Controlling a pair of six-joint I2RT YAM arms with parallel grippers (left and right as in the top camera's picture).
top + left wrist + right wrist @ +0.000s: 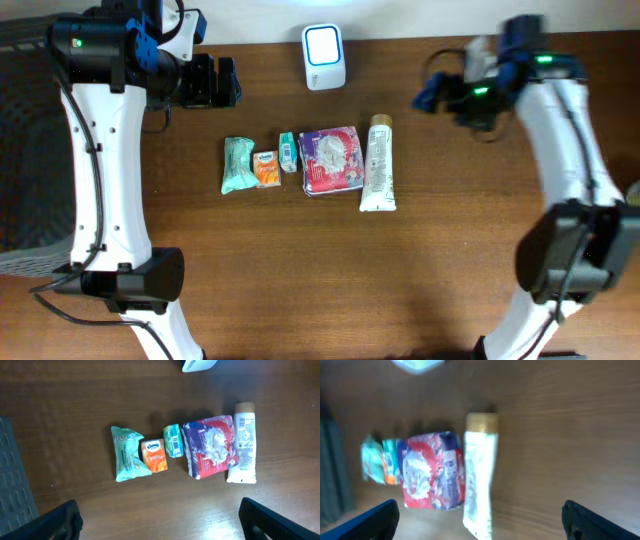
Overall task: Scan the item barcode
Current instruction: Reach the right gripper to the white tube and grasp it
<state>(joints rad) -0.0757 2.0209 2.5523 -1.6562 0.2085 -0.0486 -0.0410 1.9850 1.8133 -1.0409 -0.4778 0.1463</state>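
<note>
Lying in a row: five items on the brown table (480,280), mid-table, running left to right, none of them held.
Teal packet (238,165): far left of the row, crumpled, its right edge against the orange pack.
Orange tissue pack (266,169): small, wedged between the teal packet and the little teal box.
Small teal box (288,151): between the orange pack and the big bag, set a touch nearer the scanner than its neighbours.
Red and purple bag (331,160): the largest of the row, lying flat, close against the tube's left side.
White tube (378,164): right end of the row, lying flat, gold cap pointing to the far edge of the table, printed side up.
Scanner (324,56): white with a lit blue face, at the far edge of the table beyond the row, well apart from every item.
Left gripper (222,82): far-left part of the table, about level with the scanner and away from the row. Its two dark fingers (55,522) sit at the bottom corners of the wrist view, spread wide with nothing between them.
Right gripper (432,95): far-right part of the table, blurred from overhead, beyond the tube's cap end. Its fingers (367,520) stand wide apart and empty, and its blurred wrist view looks down on the tube and bag.
</note>
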